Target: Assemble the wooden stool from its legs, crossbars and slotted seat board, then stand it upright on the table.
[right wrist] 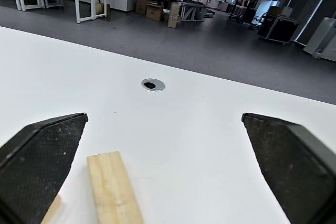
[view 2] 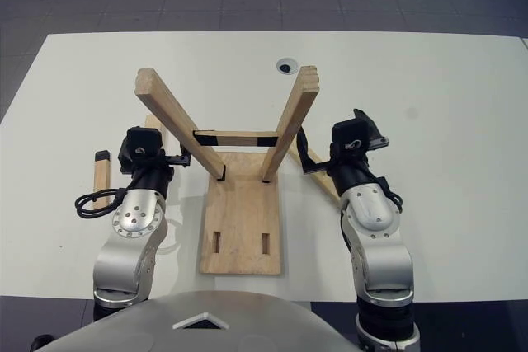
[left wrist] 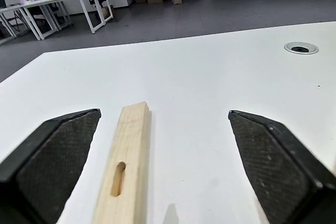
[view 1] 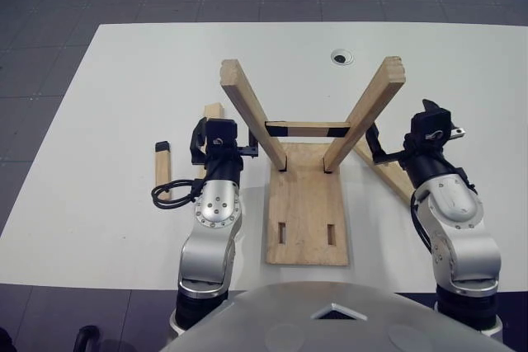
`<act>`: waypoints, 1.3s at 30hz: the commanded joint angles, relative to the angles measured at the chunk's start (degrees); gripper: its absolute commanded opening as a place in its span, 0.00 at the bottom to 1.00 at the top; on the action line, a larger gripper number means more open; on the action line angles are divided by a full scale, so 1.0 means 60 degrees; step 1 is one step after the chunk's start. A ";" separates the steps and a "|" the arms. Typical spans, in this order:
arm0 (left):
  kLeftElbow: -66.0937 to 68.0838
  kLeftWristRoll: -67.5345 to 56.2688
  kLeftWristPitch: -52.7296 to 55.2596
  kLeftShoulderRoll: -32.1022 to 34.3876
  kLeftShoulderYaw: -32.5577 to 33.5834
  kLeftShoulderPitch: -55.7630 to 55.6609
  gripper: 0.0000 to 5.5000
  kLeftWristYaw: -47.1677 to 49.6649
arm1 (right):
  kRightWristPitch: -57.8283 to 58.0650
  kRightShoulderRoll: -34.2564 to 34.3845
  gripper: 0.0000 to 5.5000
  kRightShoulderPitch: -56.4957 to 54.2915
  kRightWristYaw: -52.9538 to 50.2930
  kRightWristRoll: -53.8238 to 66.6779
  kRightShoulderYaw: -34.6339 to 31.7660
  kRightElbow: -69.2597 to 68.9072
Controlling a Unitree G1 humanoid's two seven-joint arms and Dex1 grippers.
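Pale unfinished wood throughout: the slotted seat board [view 1: 305,212] lies flat on the white surface [view 1: 107,105] at its near middle, with two legs seated in the far pair of slots and the near pair of slots [view 1: 282,233] open. The left standing leg [view 1: 252,113] and the right standing leg [view 1: 363,113] both rise tilted, splaying away from each other toward their free ends. A crossbar with black ends [view 1: 307,129] spans between them, just above the board. Three pieces lie loose on the surface: a short black-tipped crossbar [view 1: 162,169] well to the left, a slotted loose leg [left wrist: 126,171] left of the board, and a second loose leg [right wrist: 113,190] right of the board. The left jaws are spread wide and grasp nothing; their textured pads [left wrist: 52,156] stand either side of the slotted loose leg, apart from it. The right jaws are likewise released and wide, their pads [right wrist: 42,156] flanking the end of the second loose leg, with no contact seen. Both forearms extend forward from the near edge, low over the surface, the left beside the board's left edge and the right beside its right edge. A black cable [view 1: 173,194] loops at the left wrist. A round grommet [view 1: 341,57] sits in the surface beyond the stool
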 commanded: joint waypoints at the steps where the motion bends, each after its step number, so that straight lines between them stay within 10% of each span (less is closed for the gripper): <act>1: 0.0328 -0.0910 -0.0152 0.0572 0.2186 -0.0386 0.82 -0.0687 | -0.0032 -0.0035 1.00 0.0018 -0.0160 0.0087 -0.1126 0.0106; 9: 0.1002 -0.2248 0.0140 0.1382 0.5524 -0.1858 0.82 -0.0758 | 0.0570 -0.0087 1.00 -0.0363 -0.0533 0.0620 -0.3577 0.0439; 19: -0.0563 -0.1956 0.1030 -0.0847 -0.2960 0.1059 0.82 0.0078 | 0.1468 0.2272 1.00 -0.0356 -0.1439 0.0196 0.3058 -0.1608; 39: -0.1416 -0.1516 0.0943 -0.0162 -0.1291 0.0675 0.82 0.0020 | 0.1175 0.1387 1.00 -0.0348 -0.0986 0.0037 0.0642 -0.1332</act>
